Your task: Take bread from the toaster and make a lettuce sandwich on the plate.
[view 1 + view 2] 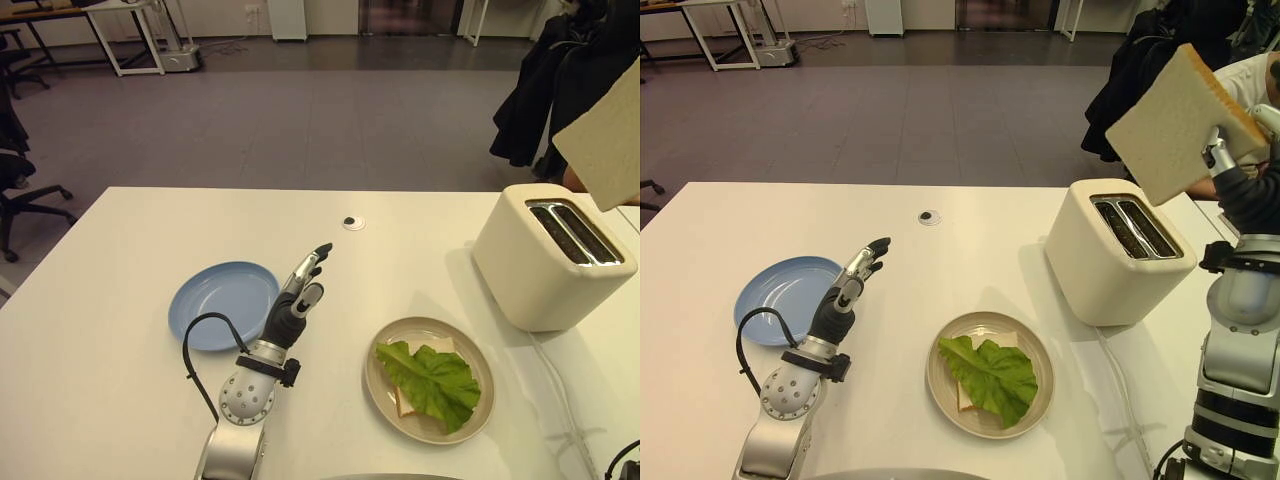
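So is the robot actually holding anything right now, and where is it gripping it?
Yes: its right hand holds a slice of bread by its lower right edge. The left hand holds nothing.

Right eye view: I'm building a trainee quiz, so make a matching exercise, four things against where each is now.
1 bread slice
2 lettuce leaf
3 blue plate
4 toaster

A on the beige plate
B held up by the right robot hand
C right of the beige plate
D bare, beside the left robot hand

Pairs: 1-B, 2-A, 3-D, 4-C
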### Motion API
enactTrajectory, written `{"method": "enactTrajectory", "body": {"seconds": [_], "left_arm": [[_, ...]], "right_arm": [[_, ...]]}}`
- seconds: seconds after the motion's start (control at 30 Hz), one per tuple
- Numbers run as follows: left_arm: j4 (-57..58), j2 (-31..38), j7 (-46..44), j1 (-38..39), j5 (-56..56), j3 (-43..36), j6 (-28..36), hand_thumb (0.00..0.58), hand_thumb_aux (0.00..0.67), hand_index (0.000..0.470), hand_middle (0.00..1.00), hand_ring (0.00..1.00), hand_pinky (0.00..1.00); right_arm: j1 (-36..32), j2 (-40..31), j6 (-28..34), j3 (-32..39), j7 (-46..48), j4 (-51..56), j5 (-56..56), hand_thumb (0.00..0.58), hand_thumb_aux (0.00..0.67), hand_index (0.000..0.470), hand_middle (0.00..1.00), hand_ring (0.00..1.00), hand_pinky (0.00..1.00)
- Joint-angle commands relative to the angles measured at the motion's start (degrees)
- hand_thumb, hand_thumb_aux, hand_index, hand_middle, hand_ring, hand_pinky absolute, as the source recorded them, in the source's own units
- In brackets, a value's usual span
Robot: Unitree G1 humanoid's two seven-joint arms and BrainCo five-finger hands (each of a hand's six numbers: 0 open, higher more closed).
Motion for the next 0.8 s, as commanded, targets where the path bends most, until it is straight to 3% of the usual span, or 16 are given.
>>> {"method": "enactTrajectory", "body": {"seconds": [0.03, 0.17, 0.3, 0.47, 0.57, 0.8], "left_arm": [[-0.55, -0.01, 0.0, 0.22, 0.35, -0.6, 0.16, 0.0, 0.0, 0.0, 0.0, 0.0, 0.0], [-1.25, 0.09, 0.01, 0.17, 0.43, -0.63, 0.29, 0.0, 0.0, 0.0, 0.0, 0.0, 0.0], [-2.19, 0.42, -0.13, 0.11, 0.75, -0.7, 0.44, 0.0, 0.0, 0.0, 0.0, 0.0, 0.0], [-4.39, 1.62, -1.31, -0.6, 1.17, -0.89, -0.15, 0.0, 0.0, 0.0, 0.0, 0.0, 0.0], [-5.28, 3.41, -3.6, -0.98, 1.95, -2.54, -1.85, 0.0, 0.0, 0.0, 0.0, 0.0, 0.0], [-4.98, 10.23, -12.27, -3.36, 11.86, -13.82, -4.85, 0.0, 0.0, 0.0, 0.0, 0.0, 0.0]], "right_arm": [[1.7, 1.98, 8.53, 2.79, 10.8, -9.61, 15.57, 0.58, 0.67, 0.47, 0.0, 0.0, 0.0], [11.68, 1.29, 20.1, 7.2, 25.28, -18.37, 33.31, 0.58, 0.67, 0.47, 0.0, 0.0, 0.0], [22.17, -1.36, 24.33, 11.72, 35.45, -20.95, 36.38, 0.58, 0.67, 0.47, 0.0, 0.0, 0.0], [28.25, -3.8, 20.36, 16.73, 43.47, -11.5, 29.32, 0.58, 0.67, 0.47, 0.0, 0.0, 0.0], [28.06, -2.3, 17.16, 19.94, 43.8, -5.01, 24.94, 0.58, 0.67, 0.47, 0.0, 0.0, 0.0], [28.61, 1.17, 11.01, 26.14, 43.21, 1.27, 18.93, 0.58, 0.67, 0.47, 0.0, 0.0, 0.0]]}}
